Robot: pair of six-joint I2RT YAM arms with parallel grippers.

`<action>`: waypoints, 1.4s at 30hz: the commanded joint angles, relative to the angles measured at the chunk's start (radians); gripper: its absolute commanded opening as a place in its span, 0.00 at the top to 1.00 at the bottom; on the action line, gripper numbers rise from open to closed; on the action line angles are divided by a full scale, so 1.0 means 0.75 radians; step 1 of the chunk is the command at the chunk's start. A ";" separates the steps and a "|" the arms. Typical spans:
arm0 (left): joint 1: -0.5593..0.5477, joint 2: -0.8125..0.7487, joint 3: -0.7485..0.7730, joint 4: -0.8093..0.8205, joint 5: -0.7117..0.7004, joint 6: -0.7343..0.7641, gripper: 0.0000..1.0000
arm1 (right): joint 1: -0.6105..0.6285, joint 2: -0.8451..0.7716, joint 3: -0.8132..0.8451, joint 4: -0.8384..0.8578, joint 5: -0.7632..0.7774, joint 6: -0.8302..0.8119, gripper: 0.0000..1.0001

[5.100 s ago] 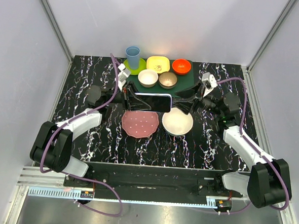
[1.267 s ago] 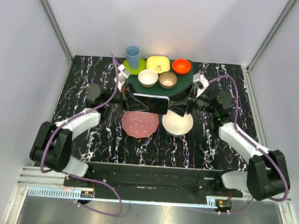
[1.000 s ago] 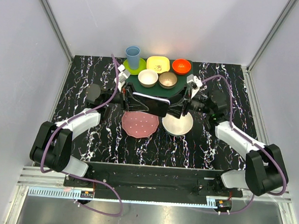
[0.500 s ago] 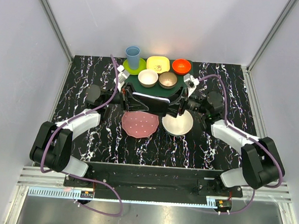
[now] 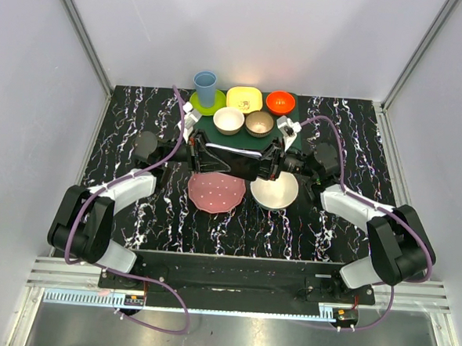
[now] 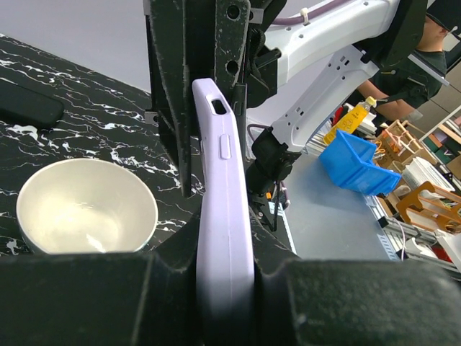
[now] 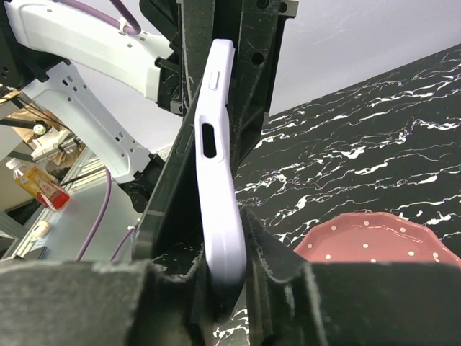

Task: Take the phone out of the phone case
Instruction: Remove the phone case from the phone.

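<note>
- My left gripper (image 6: 225, 285) is clamped tight on one end of the phone case (image 6: 225, 209), which stands on edge between its pads, pale lavender with a side button and a slot showing.
- My right gripper (image 7: 222, 277) has the opposite end of the case. Its jaws are narrowed until both pads press on the lavender shell.
- The phone (image 5: 230, 162) sits inside the case, a dark slab with a thin purple rim along its far edge.
- Between my two grippers, phone and case hang clear of the tabletop (image 5: 123, 135), lying crosswise.
- Below them are the pink plate (image 5: 216, 194) on the left and a cream bowl (image 5: 274, 193) on the right, neither touching the case.
- Behind, on a dark green mat (image 5: 288, 118), stand two small bowls (image 5: 229, 120).
- A blue cup (image 5: 205, 85), a yellow dish (image 5: 243, 99) and a red bowl (image 5: 281, 102) line the back edge.
</note>
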 commanded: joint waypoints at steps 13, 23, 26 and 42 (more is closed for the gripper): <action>-0.037 0.007 0.044 0.003 -0.238 0.058 0.80 | 0.098 0.034 0.050 0.086 0.026 0.096 1.00; -0.007 -0.003 0.046 -0.029 -0.234 0.074 0.44 | 0.074 0.023 0.070 -0.023 0.028 0.121 1.00; -0.003 -0.005 0.044 -0.035 -0.232 0.080 0.36 | 0.072 0.025 0.073 -0.029 0.028 0.135 1.00; 0.050 -0.009 0.044 0.003 -0.234 0.042 0.16 | 0.039 0.011 0.083 -0.076 0.033 0.152 1.00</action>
